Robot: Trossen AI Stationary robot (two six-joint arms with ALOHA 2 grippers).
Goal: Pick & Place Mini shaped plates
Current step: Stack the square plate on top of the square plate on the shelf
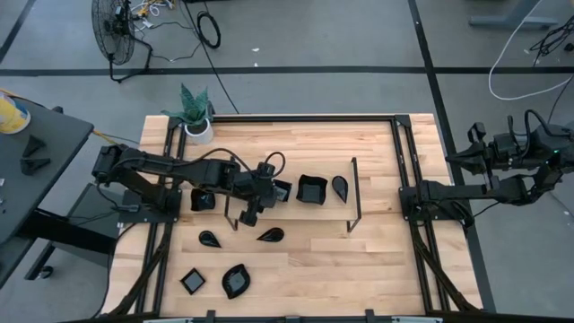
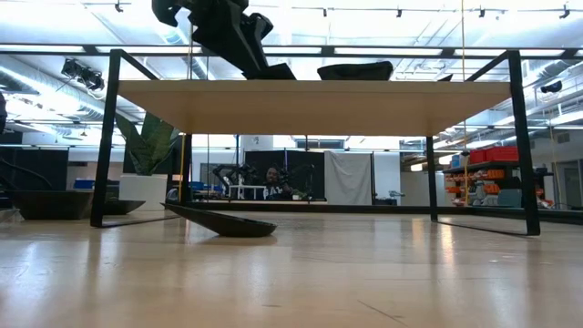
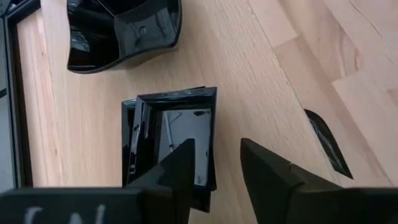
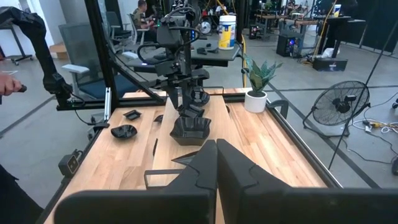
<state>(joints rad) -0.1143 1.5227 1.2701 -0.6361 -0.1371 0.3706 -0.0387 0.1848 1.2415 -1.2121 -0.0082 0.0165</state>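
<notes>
Worktop: pale wood, with a raised pale wooden shelf on thin black legs standing across its middle and a potted plant at the far left corner.

Left arm reaches in from the left side; left gripper sits over the centre-left of the worktop, inside the shelf's footprint. Right arm is parked off the right edge, right gripper aimed back across the worktop, jaws pressed together on nothing.

Mini shaped plates are scattered, except two square ones stacked at the left gripper:
- large square plate centre, on the shelf
- teardrop plate just beside it
- wavy leaf plate near the front edge
- small square plate beside the leaf
- two small teardrops and in the middle row
- another dark plate close under the left forearm

Wrist view: a square plate lies stacked on another on the shelf, directly ahead of the left jaws, which stand parted with one fingertip over its near rim. Not gripping yet.

Judgement: early to mid task. Most plates look unsorted, no clear drop place is visible, and the current step is the approach to this square plate. Nearly all the picking remains.
</notes>
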